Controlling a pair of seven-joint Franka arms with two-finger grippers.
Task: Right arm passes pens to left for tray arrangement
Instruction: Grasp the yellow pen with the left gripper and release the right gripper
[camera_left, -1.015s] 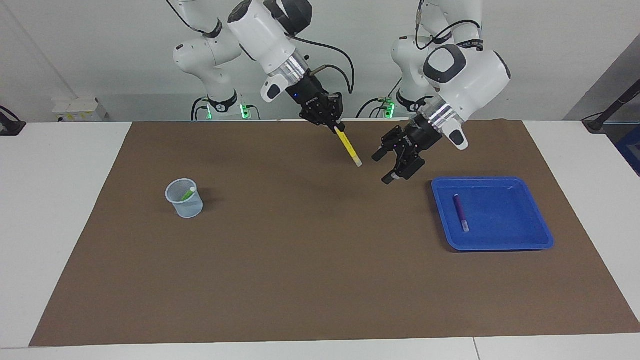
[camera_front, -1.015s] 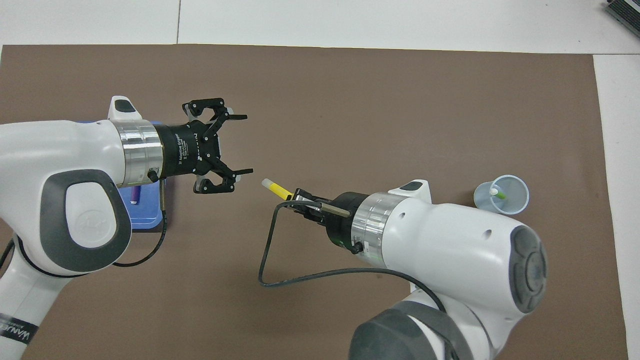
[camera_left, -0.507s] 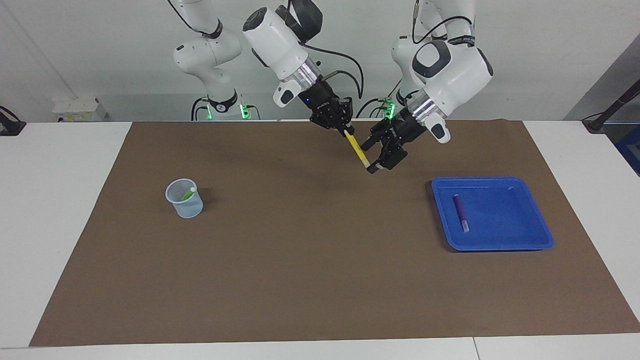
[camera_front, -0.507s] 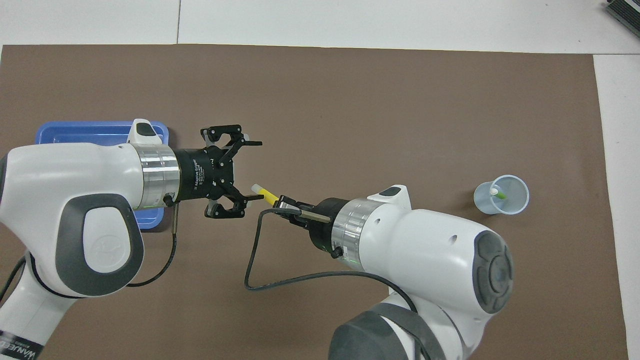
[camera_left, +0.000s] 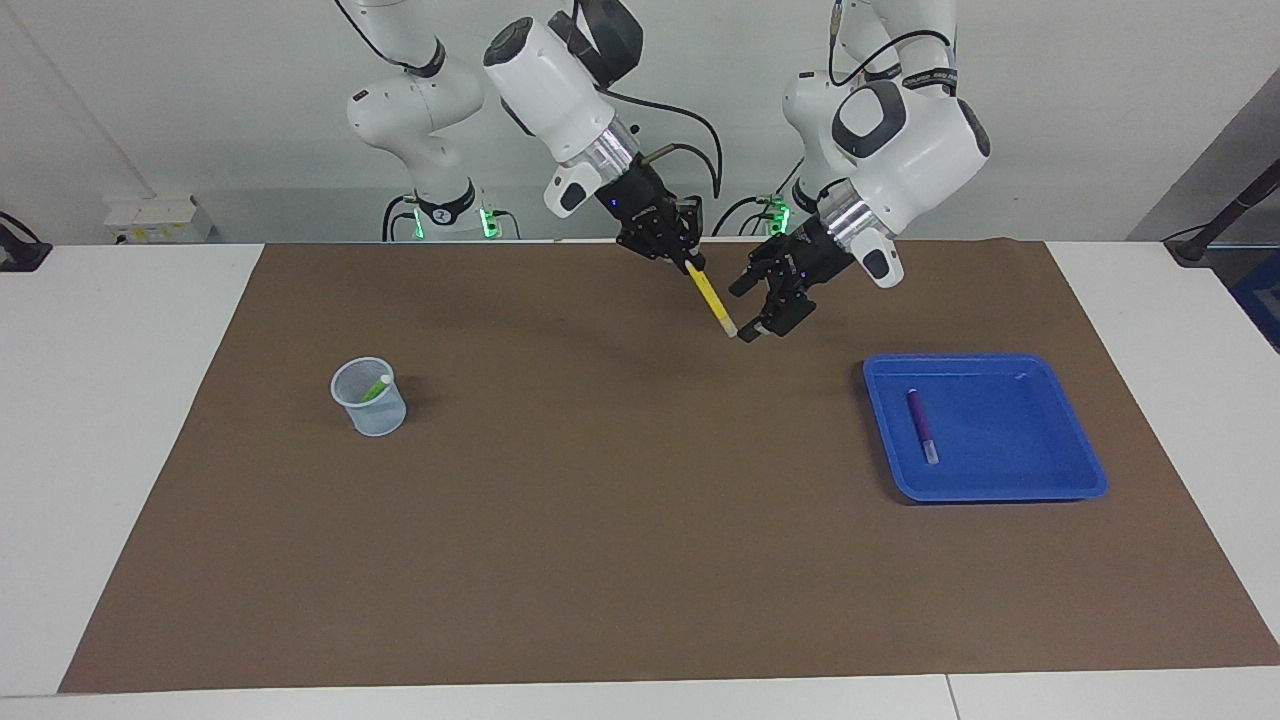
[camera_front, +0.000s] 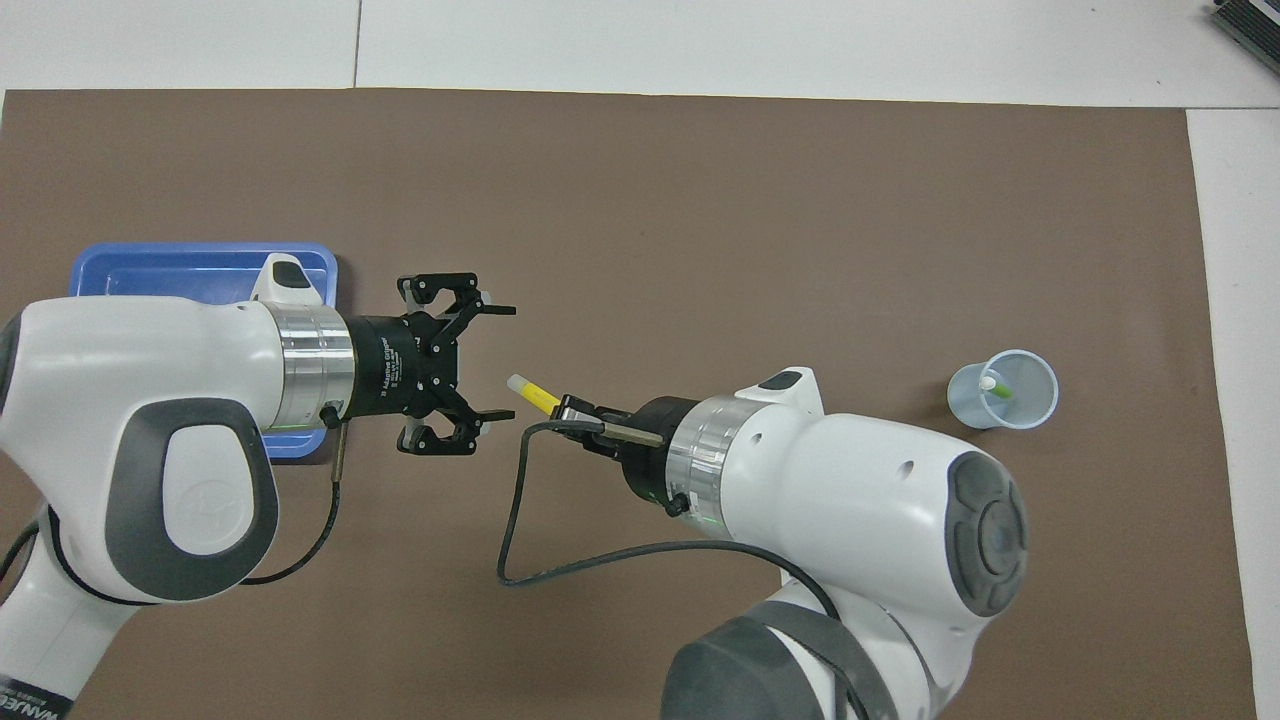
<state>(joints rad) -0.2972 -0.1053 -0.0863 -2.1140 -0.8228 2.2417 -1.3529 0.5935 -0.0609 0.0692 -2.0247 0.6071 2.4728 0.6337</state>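
Since a second ago both arms have closed in over the middle of the mat (camera_left: 600, 520), and the left gripper (camera_left: 762, 312) has come away from the tray (camera_left: 1070, 470) to meet the yellow pen (camera_left: 710, 298).

Right gripper (camera_left: 683, 257): fingers clamped on the upper end of the yellow pen, held in the air above the mat. The pen slants downward, pale tip lowest, pointing toward the left gripper. In the overhead view the pale tip (camera_front: 518, 382) lies just off the mouth of the left gripper (camera_front: 495, 362), about level with the gap between its fingers.

Left gripper: fingers spread wide, gripping nothing, raised over the mat beside the tray. In the facing view its lower fingertip sits right at the pen's tip; contact cannot be confirmed.

Tray: flat on the mat toward the left arm's end of the table. The purple pen (camera_left: 921, 424) lies in it, close to the rim on the side toward the table's middle.

Cup (camera_left: 369, 397): upright on the mat toward the right arm's end, well apart from both grippers. The green pen (camera_left: 376, 387) stands in it, leaning, pale end up.
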